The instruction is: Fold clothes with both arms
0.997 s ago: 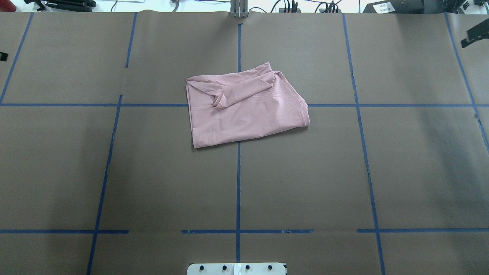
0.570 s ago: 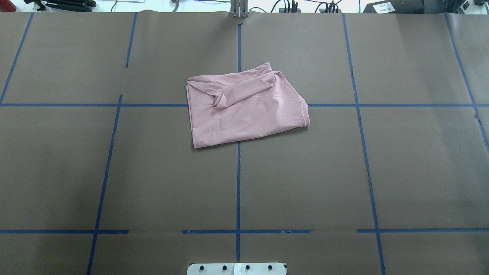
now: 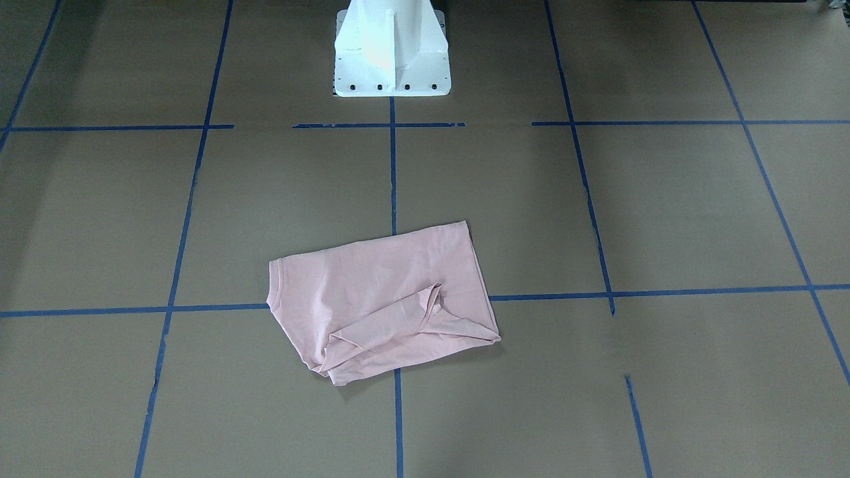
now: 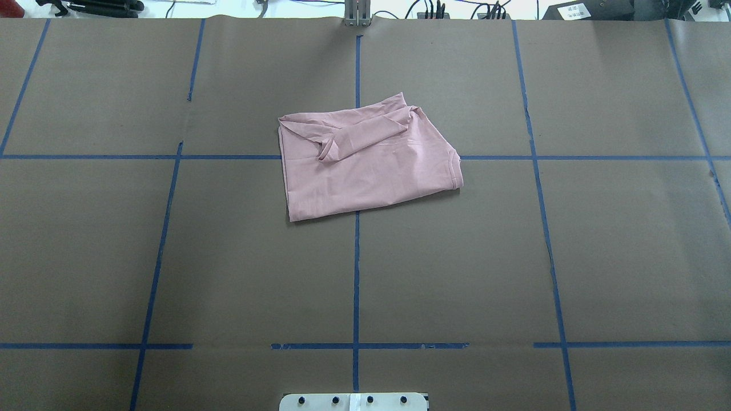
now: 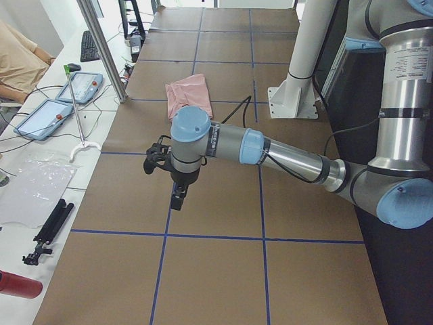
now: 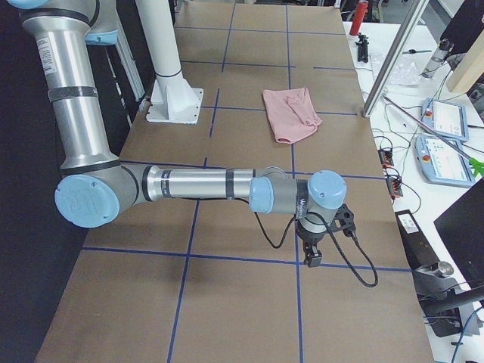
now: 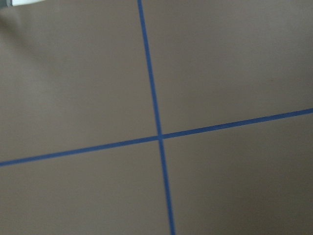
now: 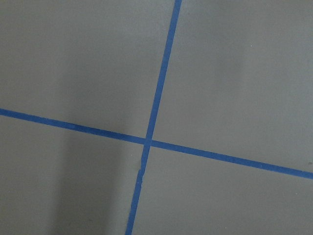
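**Overhead exterior view: folded pink T-shirt lies alone, well out in front of the robot's pedestal**

A pale pink T-shirt lies on the brown paper-covered table. It sits straight out in front of the white pedestal base and well apart from it. The shirt is folded into a rough rectangle with a plain pink side up. One sleeve is laid slantwise across the part farthest from the pedestal. The shirt straddles the blue tape line that runs forward from the pedestal, at the point where a cross line meets it.

Neither arm is near the shirt. The left arm stretches out far to the pedestal's left, with the left gripper pointing down over the table. The right arm stretches out far to the pedestal's right, with the right gripper also pointing down. Both grippers appear only in the side views, so I cannot tell whether their fingers are apart or together. Neither one touches the shirt.

Each wrist camera shows only brown paper and two crossing blue tape lines.
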Robot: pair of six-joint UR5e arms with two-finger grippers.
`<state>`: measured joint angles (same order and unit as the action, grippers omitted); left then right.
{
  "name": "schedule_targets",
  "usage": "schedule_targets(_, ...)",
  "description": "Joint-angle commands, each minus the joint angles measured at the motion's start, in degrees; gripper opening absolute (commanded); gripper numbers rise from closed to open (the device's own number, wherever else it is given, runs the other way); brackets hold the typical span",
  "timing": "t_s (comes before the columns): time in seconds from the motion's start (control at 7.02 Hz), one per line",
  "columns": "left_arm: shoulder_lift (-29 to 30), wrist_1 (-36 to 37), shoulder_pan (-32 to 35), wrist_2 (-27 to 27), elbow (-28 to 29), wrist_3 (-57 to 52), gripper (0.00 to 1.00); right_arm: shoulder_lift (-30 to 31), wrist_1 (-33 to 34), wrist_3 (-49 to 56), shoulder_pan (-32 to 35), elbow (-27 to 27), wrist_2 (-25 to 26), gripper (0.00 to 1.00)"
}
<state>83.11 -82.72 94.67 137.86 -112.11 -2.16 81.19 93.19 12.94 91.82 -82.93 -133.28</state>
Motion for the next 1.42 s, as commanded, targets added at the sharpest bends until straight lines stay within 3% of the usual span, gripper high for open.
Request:
schedule_targets(0.0, -3.5, -6.7, -1.5, -5.9, 2.0, -4.0, 1.00, 0.4, -0.2, -0.7, -0.1, 0.2, -1.1, 1.00)
schedule_targets(0.28, -0.2, -9.1, -1.5, -5.7, 7.6, -3.9, 1.00, 0.2, 0.2, -0.9, -0.3, 0.7, -2.0, 1.00)
schedule_targets(0.71, 0.2, -9.2, -1.7, -5.7, 11.2, -3.6, 1.00, 0.6, -0.5, -0.6, -1.5, 0.7, -1.5, 1.00)
schedule_targets(1.28, 1.6, -9.3, -3.7, -5.8, 11.4, -4.2, 1.00, 2.2, -0.7, -0.7, -3.8, 2.4, -0.6, 1.00)
